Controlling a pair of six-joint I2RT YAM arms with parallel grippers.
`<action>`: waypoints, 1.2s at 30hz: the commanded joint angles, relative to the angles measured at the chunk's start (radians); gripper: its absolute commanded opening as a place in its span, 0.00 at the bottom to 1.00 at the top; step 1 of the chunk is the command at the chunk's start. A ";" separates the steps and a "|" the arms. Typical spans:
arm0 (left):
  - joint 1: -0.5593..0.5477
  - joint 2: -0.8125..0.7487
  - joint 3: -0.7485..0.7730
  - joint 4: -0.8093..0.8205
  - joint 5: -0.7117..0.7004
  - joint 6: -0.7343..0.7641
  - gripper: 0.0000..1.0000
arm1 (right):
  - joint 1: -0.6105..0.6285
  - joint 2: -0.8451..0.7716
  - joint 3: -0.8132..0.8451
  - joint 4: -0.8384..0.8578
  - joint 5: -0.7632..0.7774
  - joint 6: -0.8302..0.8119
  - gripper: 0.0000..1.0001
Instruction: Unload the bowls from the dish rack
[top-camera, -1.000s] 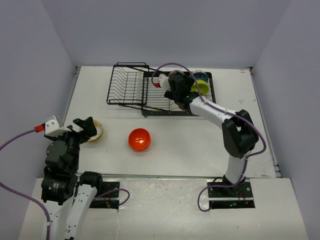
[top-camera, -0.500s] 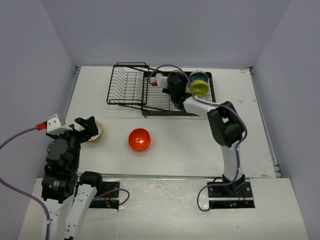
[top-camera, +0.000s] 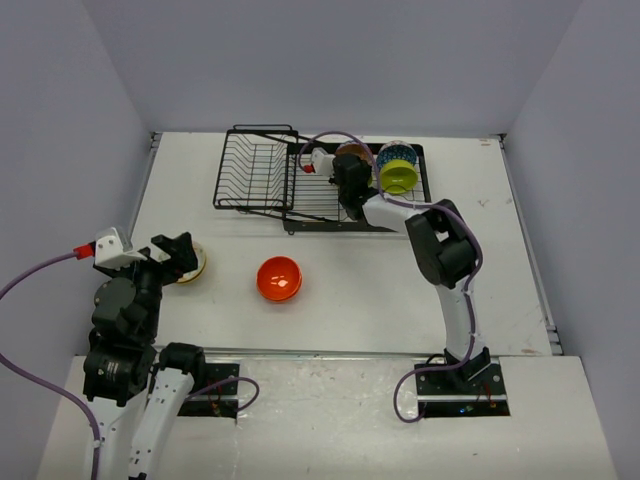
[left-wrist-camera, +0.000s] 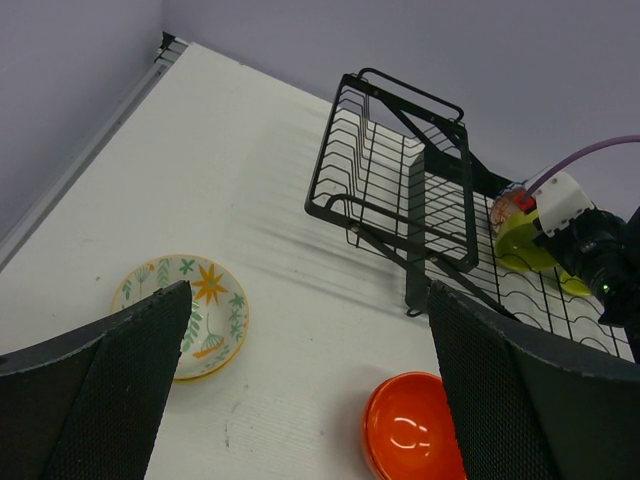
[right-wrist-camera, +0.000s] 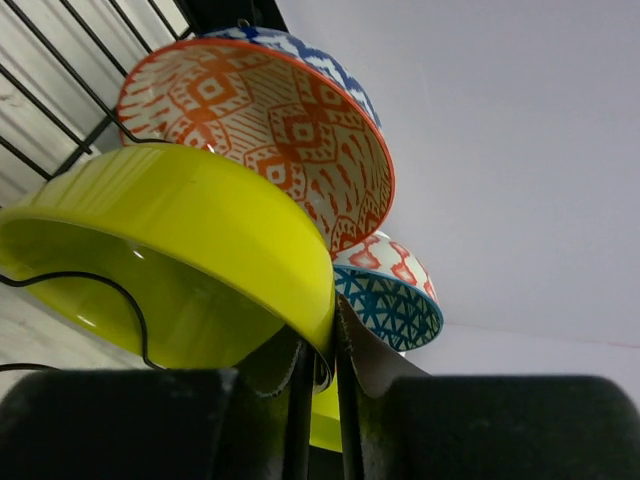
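Bench (top-camera: 400, 270) in white carries the black wire dish rack (top-camera: 255, 175) at its far edge, where the right claw (right-wrist-camera: 330, 340) is clamped on a glossy lime-green bowl (right-wrist-camera: 180, 250) by its rim, an orange-patterned bowl (right-wrist-camera: 270, 130) and a teal-patterned bowl (right-wrist-camera: 390, 295) crowding behind, while the left claw (left-wrist-camera: 310, 295) gapes wide over a floral dish (left-wrist-camera: 190, 310) near a plain orange bowl (left-wrist-camera: 415, 425).

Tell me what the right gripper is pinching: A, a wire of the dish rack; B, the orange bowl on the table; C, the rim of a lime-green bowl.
C: the right wrist view shows the right gripper closed on the rim of the lime-green bowl.
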 joint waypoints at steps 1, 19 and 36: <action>-0.004 0.010 -0.009 0.045 0.021 0.030 1.00 | 0.002 -0.027 0.021 -0.001 -0.011 0.024 0.10; -0.004 0.002 -0.009 0.047 0.024 0.034 1.00 | 0.013 -0.069 -0.102 0.352 0.126 -0.042 0.00; -0.004 -0.016 -0.008 0.045 0.011 0.034 1.00 | 0.030 -0.129 -0.149 0.574 0.190 -0.099 0.00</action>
